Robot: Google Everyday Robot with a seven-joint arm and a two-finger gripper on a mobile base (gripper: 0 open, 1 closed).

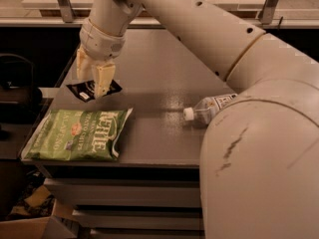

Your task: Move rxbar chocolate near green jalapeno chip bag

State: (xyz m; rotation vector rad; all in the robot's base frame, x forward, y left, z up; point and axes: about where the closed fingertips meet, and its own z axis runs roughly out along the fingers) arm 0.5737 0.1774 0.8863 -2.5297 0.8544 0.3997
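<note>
The rxbar chocolate [79,90] is a small flat black wrapper with white lettering, at the left of the grey table [159,68], just beyond the chip bag's top edge. My gripper [92,86] comes down from above and its two pale fingers [104,79] grip the bar, holding it low over the table. The green jalapeno chip bag [79,134] lies flat at the table's front left corner, a short gap below the bar.
A clear water bottle [209,108] lies on its side at the right of the table, white cap pointing left. My large white arm fills the right side and foreground. The table's left edge drops to dark clutter and a cardboard box [25,228].
</note>
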